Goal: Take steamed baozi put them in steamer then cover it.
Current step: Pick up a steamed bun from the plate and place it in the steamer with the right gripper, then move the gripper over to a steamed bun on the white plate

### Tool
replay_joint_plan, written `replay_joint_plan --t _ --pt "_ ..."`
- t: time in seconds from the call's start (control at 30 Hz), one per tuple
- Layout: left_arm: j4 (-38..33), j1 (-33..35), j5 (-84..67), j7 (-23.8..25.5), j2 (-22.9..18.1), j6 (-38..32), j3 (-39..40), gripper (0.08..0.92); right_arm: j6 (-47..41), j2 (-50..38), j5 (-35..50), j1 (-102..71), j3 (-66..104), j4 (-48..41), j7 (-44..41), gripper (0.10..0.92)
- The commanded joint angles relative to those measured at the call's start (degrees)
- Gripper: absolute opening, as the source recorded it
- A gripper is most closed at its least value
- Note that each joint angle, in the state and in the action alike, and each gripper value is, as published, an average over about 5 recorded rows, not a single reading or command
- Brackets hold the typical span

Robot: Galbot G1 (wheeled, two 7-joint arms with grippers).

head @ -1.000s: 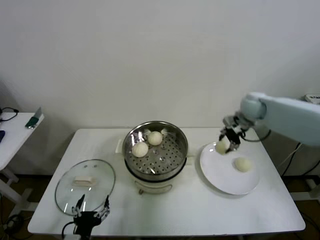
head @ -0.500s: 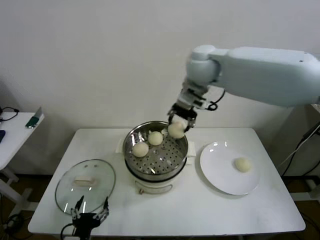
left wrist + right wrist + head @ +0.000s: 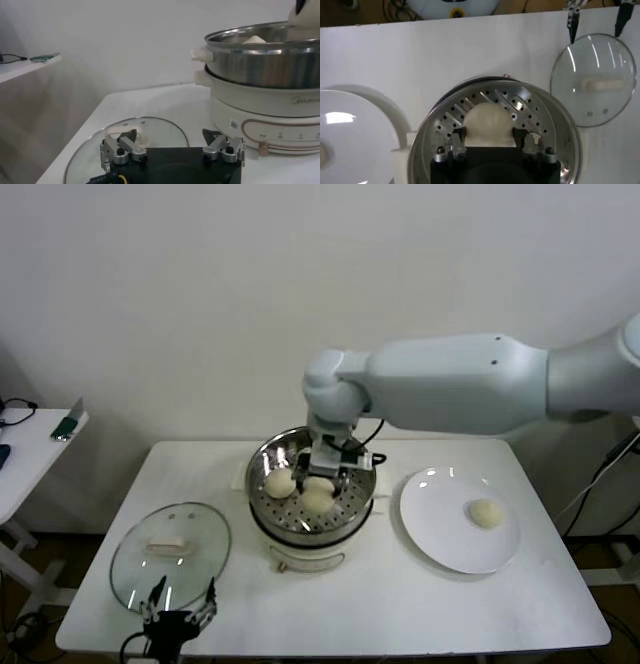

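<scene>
Gripping a round baozi (image 3: 488, 122) dome-up, the right end effector (image 3: 490, 142) hangs inside the steamer (image 3: 268, 459); left end effector (image 3: 172, 150) open

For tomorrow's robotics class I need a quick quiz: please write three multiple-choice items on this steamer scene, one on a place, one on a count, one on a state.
1. Where does the glass lid lie?
A. on the steamer
B. on the table near the left end effector
C. on the plate

2. How many baozi lie on the plate?
A. one
B. two
C. three

3. What is the right end effector doing?
A. hanging open over the plate
B. gripping the lid
C. gripping a baozi inside the steamer

Answers:
1. B, the glass lid lies flat beside the left end effector.
2. A, one baozi sits on the white plate.
3. C, the right end effector clasps a baozi over the steamer tray.
</scene>
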Motion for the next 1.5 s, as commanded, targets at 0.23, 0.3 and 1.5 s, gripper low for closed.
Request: replay_joint_plan --t 0.23,0.3,1.5 --pt "0.1 0.1 0.0 0.0 -0.1 -0.1 0.0 0.823 0.0 3.0 -7.9 -9.8 -0.1 -4.0 4.9 0.636" --pt "0.1 0.1 0.0 0.0 -0.1 -0.1 0.0 0.823 0.2 3.1 -7.8 -9.8 -0.2 -4.3 4.3 0.636" --pt "-0.5 -1.3 -1.6 0.2 0.0 -0.7 -0.6 0.823 -14.9 -35.1 21.2 -1.7 -9.9 -22.3 -8.9 0.823"
